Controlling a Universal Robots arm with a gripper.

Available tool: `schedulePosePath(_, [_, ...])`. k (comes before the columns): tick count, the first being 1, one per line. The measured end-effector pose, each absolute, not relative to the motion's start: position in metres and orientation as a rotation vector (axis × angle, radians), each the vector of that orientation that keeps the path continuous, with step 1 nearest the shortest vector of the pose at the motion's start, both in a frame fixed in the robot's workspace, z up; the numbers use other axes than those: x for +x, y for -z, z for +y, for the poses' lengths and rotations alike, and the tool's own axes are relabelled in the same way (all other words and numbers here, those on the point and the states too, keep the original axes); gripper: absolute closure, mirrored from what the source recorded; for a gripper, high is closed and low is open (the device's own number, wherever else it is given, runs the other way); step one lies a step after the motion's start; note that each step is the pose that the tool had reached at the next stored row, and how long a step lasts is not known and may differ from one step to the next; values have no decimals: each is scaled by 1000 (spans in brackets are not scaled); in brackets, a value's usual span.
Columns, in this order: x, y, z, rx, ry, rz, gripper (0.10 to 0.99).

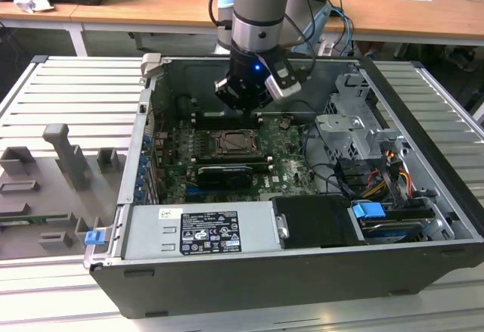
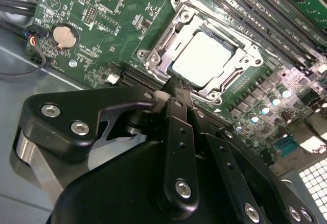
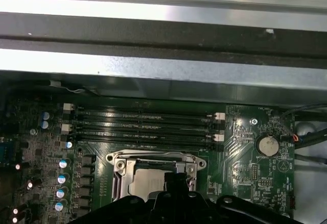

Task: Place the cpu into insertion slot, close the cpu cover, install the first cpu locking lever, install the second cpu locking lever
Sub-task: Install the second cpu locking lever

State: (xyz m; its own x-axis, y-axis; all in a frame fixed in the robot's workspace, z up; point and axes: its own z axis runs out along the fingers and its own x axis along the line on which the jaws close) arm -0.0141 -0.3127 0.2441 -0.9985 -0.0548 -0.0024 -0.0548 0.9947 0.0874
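Silver-beige square cpu [image 2: 200,56] sits seated in the motherboard socket, framed by the thin silvery metal cpu cover [image 2: 153,48] lying flat around it. Black claw [image 2: 176,87], fingers together and empty, hovers at the socket's twelve o'clock edge, apparently to work the latch.

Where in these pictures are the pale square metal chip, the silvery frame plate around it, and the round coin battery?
Pale silver-beige square cpu [image 2: 202,58], second wrist view: middle of its metal top.
Silvery metal cpu cover [image 2: 171,39], second wrist view: frame edge beside the chip.
Round silver coin battery [image 3: 265,144], first wrist view: centre of its face.
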Motion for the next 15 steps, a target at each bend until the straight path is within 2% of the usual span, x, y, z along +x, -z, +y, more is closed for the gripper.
schedulePosePath(15, [-14, -251, -320, -86, -136, 3138, 980])
